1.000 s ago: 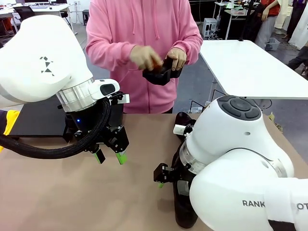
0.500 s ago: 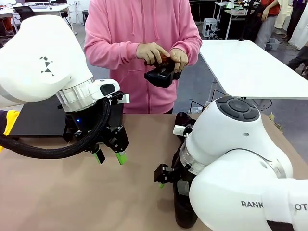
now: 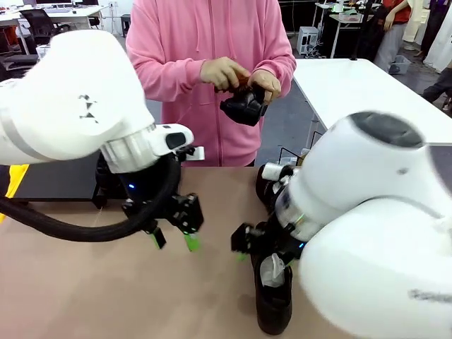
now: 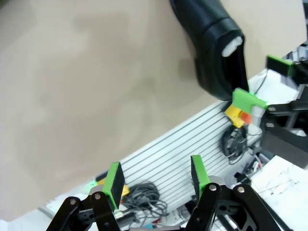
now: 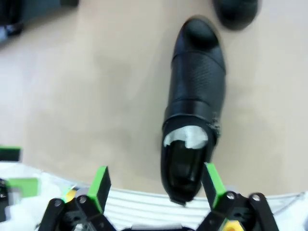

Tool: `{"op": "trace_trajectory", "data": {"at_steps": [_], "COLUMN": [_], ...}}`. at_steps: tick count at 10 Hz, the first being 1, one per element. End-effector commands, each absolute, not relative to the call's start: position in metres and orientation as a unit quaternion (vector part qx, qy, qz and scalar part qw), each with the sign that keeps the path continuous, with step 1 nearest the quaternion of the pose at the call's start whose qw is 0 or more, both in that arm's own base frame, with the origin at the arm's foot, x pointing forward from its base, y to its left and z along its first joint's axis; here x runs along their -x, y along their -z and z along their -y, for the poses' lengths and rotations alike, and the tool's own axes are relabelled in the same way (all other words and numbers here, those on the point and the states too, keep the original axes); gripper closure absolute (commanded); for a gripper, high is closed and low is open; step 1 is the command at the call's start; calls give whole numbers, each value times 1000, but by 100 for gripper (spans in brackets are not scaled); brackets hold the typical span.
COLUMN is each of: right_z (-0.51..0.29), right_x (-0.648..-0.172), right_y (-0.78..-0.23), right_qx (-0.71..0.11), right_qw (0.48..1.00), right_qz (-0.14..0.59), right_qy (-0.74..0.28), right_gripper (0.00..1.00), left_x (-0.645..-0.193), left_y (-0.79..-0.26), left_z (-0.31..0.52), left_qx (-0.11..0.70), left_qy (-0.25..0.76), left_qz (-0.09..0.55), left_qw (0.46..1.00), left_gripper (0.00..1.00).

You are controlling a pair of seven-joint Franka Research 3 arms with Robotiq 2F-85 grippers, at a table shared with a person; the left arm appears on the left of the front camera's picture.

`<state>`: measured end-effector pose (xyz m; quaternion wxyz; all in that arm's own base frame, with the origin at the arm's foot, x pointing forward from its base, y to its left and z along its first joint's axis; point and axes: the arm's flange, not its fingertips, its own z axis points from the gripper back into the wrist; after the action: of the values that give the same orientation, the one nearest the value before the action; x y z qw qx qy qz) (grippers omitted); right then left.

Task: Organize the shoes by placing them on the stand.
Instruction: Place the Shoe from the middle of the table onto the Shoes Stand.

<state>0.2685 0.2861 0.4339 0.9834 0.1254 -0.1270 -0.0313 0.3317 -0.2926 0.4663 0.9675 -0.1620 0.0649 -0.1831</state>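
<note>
Close by me, at the near edge of the tan table (image 3: 85, 296), a shoe (image 5: 195, 96) lies heel toward the robot and toe pointing away, with white paper in its opening. The right gripper (image 5: 156, 182) hangs over the heel end. Its fingers are spread wide to either side and clamp nothing; I can't tell whether a pad touches the leather. Just past that toe sits a second shoe (image 5: 236, 9).

To the left, the left gripper (image 3: 174, 241) hovers over bare tabletop beside the first shoe and apart from it, fingers parted and empty.

Farther back on the table's left, behind the left arm, lies the flat black stand (image 3: 53, 180), well apart from both shoes.

At the far edge a person (image 3: 205, 42) in a pink hoodie holds a third shoe (image 3: 246, 106) in both hands (image 3: 224, 73), up at chest height. Behind them are a white table (image 3: 360, 92) and more desks deeper in the room.
</note>
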Motion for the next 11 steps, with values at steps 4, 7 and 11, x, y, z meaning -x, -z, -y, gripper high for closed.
{"op": "trace_trajectory", "data": {"at_steps": [4, 7, 11], "right_z": [-118, -137, -137], "right_x": [-249, -299, -299], "right_y": [-449, -507, -507], "right_qx": [-86, -93, -93], "right_qw": [953, 954, 954], "right_qz": [151, 150, 150], "right_qy": [249, 240, 240], "right_gripper": [0, 0, 0], "left_x": [-304, -328, -343], "left_y": [-446, -397, -361], "left_z": [366, 404, 440], "left_qx": [170, 123, 86], "left_qy": [109, 103, 86], "left_qz": [-35, 5, 60], "left_qw": [979, 987, 991], "left_gripper": [27, 27, 27]}}
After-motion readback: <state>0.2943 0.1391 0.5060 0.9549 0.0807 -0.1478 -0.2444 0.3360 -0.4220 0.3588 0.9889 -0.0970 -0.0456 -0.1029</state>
